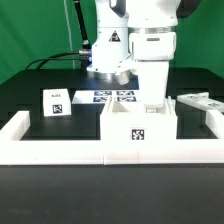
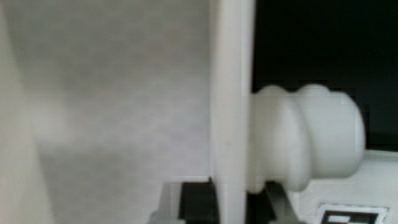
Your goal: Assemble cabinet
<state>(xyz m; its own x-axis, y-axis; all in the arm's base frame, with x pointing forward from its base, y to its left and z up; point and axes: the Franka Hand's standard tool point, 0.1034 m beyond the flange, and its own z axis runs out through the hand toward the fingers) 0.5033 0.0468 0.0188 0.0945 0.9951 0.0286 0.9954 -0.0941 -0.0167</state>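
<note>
One white cabinet box [image 1: 120, 135] stands on the black mat [image 1: 80, 125], touching the front rail [image 1: 50, 150]; the gripper [image 1: 150, 100] is at its top (fingers hidden, I cannot tell whether they pinch anything).

The arm [image 1: 140, 22] is glossy white, built of fat rounded shells with dark seams where they meet. Its base [image 1: 108, 50] is a white drum bearing a black triangular mark with small pale lettering too fine to read. From the base a thin black cable [image 1: 62, 57] trails toward the exterior view's left. To the exterior view's right of the base, a grey band [image 1: 150, 43] rings the wrist. Under the band the gripper [image 1: 150, 97] is a plain white block, its fingers hidden.
</note>
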